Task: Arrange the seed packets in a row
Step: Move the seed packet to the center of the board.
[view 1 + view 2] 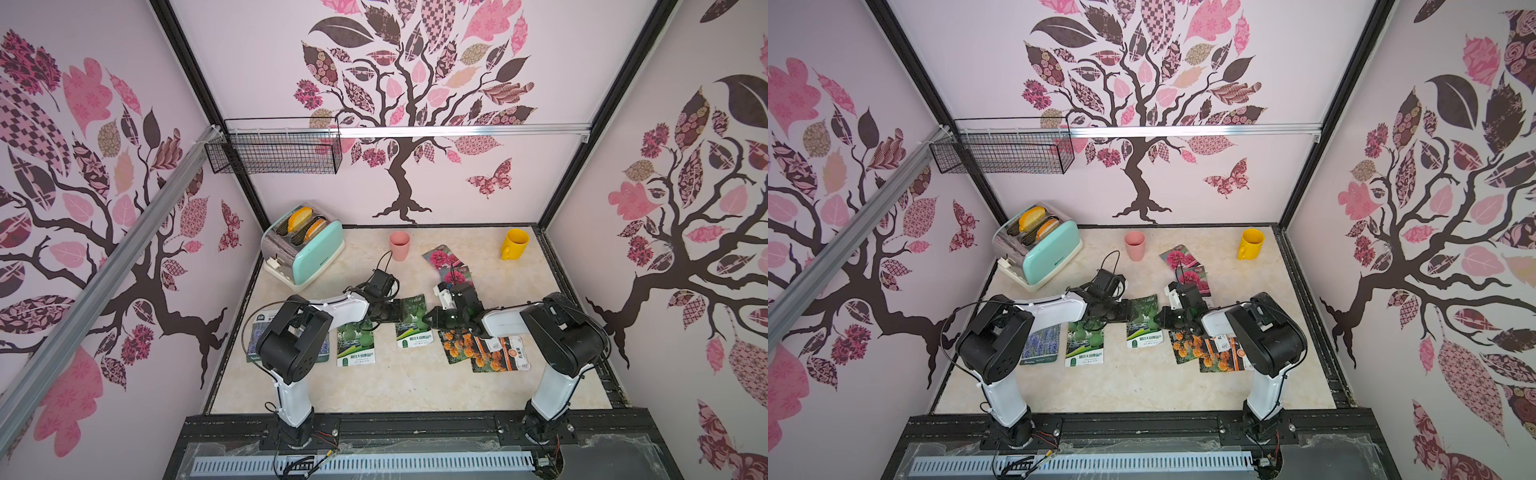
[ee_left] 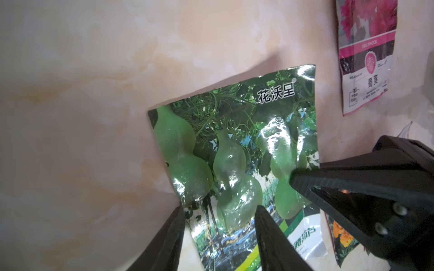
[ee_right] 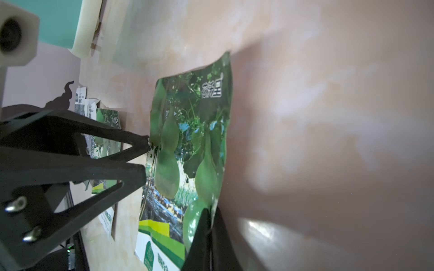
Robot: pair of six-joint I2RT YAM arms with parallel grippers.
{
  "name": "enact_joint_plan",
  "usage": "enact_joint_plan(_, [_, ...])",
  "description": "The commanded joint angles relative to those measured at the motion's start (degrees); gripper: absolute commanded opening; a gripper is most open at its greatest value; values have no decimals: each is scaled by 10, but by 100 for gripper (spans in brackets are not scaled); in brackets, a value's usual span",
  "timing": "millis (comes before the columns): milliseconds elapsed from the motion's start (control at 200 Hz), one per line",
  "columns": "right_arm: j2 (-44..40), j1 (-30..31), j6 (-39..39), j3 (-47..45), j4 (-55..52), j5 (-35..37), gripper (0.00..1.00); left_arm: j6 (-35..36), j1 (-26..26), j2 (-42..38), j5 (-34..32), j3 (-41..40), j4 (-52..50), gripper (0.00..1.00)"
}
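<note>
White arm links, black joints, black jaws, thin black cables.

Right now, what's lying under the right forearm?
A tilted marigold packet and a second marigold packet, overlapping, show from beneath the right forearm. Its bulk covers their far ends, so whether anything else lies under there cannot be seen.

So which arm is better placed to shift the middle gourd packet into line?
Right: the right gripper is shut on the middle gourd packet's edge, while the left gripper stands open at its opposite edge.
</note>
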Motion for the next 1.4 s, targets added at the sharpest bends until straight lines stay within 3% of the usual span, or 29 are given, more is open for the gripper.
enact_joint_plan(0, [-14,11,-4,-19,-46,9,3,-8,-7,-39,-15,-16,-38,51])
enact_joint_plan(230, [-40,29,5,-32,-54,20,0,-21,-3,-119,-62,-21,-89,51])
enact_joint_plan(560, [-38,104,66,-31,-29,64,3,-46,27,-200,-90,-58,-95,51])
enact_joint_plan(985, [-25,117,126,-18,13,122,4,-54,45,-217,-90,-89,-80,51])
enact_joint_plan(1396, [16,117,119,19,2,99,9,-52,47,-210,-87,-86,-77,51])
